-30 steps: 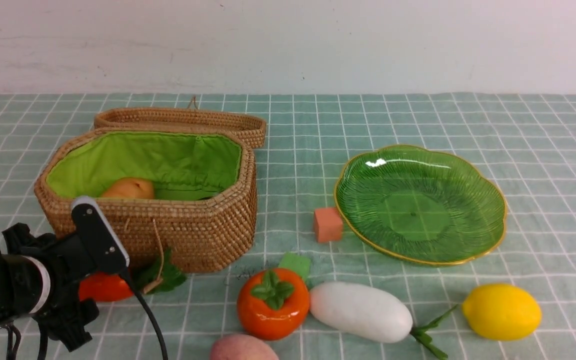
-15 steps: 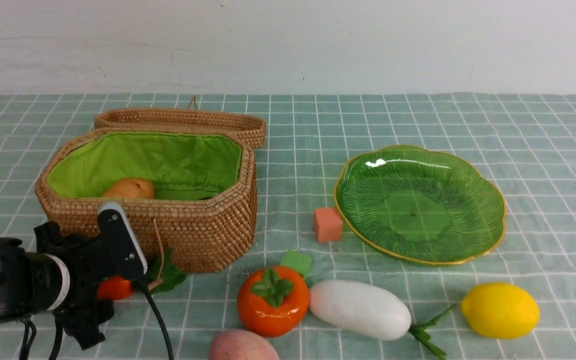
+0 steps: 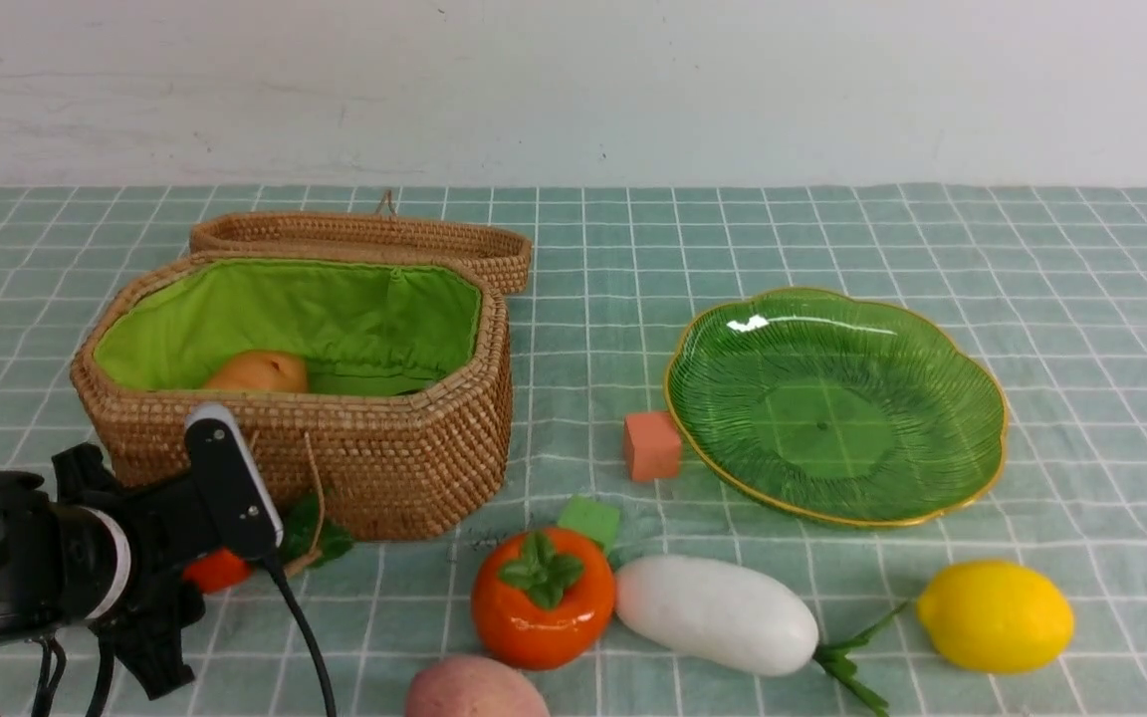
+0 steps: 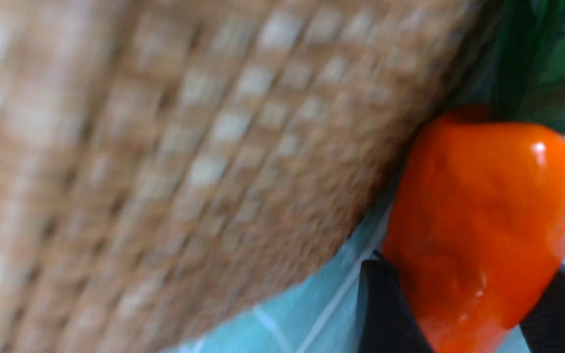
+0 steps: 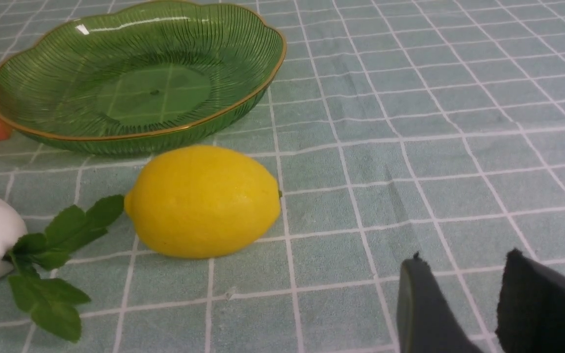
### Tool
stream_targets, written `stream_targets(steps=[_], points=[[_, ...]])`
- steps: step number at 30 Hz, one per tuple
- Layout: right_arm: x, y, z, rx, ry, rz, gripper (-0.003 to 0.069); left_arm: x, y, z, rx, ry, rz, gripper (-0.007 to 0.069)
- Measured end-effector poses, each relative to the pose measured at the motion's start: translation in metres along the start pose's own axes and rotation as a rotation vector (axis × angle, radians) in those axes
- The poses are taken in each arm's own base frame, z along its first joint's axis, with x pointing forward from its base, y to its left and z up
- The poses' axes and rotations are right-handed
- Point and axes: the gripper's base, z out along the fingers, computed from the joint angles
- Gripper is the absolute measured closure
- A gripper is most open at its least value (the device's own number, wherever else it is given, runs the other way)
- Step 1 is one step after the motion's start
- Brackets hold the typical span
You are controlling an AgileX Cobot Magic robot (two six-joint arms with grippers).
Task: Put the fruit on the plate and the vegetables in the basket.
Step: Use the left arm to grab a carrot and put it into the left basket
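— Where's your left claw (image 4: 469,279)?
— Clamped on the carrot (image 4: 483,196), right against the basket (image 3: 384,458) front wall.
— And your right claw (image 5: 464,264)?
— Its fingers stand parted, holding nothing, near the lemon (image 5: 203,201).

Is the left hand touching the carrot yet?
Touching. The left wrist view shows both fingers of the left hand pressed against the carrot, with no gap on either side.
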Motion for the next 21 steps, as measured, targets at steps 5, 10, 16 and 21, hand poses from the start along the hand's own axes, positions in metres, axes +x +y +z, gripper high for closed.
stream_targets(steps=[5, 10, 16, 21], points=[[0.000, 0.000, 0.000, 0.000, 0.000, 0.000, 0.0417, -0.003, 0.012, -0.026, -0.079, -0.045, -0.082, 0.0279], [0.000, 0.000, 0.000, 0.000, 0.000, 0.000, 0.0417, -0.005, 0.023, -0.058, -0.165, -0.097, -0.200, 0.0279], [0.000, 0.000, 0.000, 0.000, 0.000, 0.000, 0.0417, 0.000, 0.030, -0.100, -0.284, -0.144, -0.245, 0.0281], [0.000, 0.000, 0.000, 0.000, 0.000, 0.000, 0.0417, -0.003, 0.040, -0.129, -0.366, -0.227, -0.275, 0.0281]])
